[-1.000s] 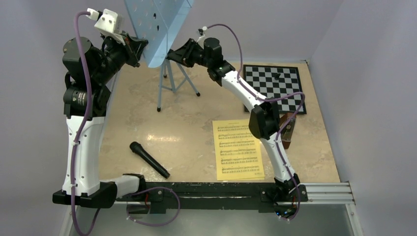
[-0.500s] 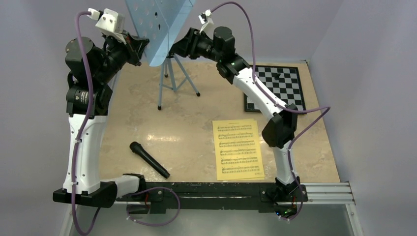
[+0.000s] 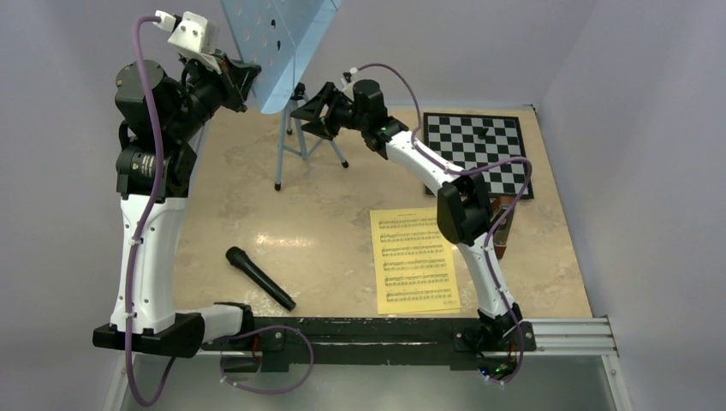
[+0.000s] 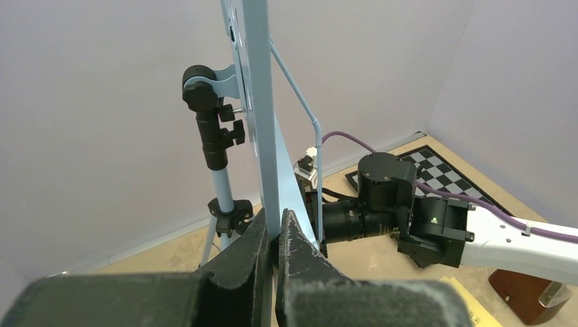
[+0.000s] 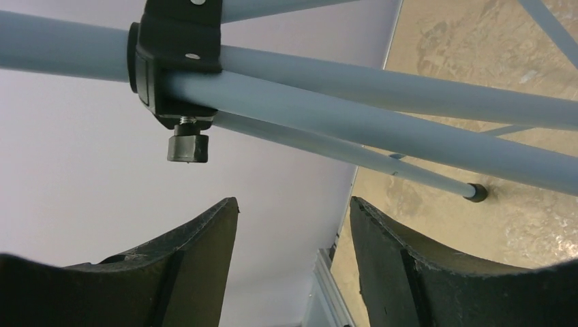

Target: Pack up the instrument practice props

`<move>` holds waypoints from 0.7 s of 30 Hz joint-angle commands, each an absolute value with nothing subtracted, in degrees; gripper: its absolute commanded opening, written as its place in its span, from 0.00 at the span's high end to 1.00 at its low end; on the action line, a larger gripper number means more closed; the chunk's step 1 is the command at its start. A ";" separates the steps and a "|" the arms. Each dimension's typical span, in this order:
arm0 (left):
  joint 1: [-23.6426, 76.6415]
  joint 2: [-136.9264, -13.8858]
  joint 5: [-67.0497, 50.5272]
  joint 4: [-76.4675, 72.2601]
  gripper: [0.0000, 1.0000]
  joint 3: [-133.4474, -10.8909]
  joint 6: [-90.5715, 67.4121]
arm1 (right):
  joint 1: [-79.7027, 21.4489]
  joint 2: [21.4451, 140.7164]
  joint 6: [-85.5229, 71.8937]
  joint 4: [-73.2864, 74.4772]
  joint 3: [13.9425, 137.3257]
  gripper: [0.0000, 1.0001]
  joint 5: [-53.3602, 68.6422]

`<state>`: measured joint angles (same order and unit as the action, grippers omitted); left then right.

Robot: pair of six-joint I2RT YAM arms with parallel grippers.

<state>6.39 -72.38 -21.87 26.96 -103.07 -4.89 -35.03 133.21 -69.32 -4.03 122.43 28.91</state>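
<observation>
When viewed from above, found music stand [image 3: 272, 47] upright on its three legs at the far left of table [image 3: 325, 214], with the top of its perforated tray cut off by the frame. Noted left gripper [image 4: 275, 228] pinched tight on the lower edge of that tray, jaws almost meeting on the thin sheet. Noted right gripper [image 5: 293, 211] spread wide and holding nothing, close to the stand's pole and facing the black collar where the legs join. Found sheet music [image 3: 415, 261] lying flat at the near right, well apart from the stand. Recorded metronome [image 3: 503, 241] at the right edge, partly hidden behind the right arm, just beside the near edge of chessboard [image 3: 479, 145]. Logged microphone [image 3: 259, 278] lying at the near left.
</observation>
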 commanded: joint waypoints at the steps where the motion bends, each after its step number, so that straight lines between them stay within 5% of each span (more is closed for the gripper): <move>1: 7.29 -74.80 -24.17 37.11 1.00 -101.65 -3.16 | -34.71 131.37 -73.53 -8.82 125.79 0.34 28.42; 21: 7.29 -74.88 -23.93 40.57 1.00 -102.87 -1.52 | -34.70 139.46 -70.61 -4.75 137.05 0.46 23.73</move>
<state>6.42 -72.49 -21.67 27.97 -103.70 -4.64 -34.87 137.91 -72.27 -5.15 134.19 26.28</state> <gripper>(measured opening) 0.054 0.566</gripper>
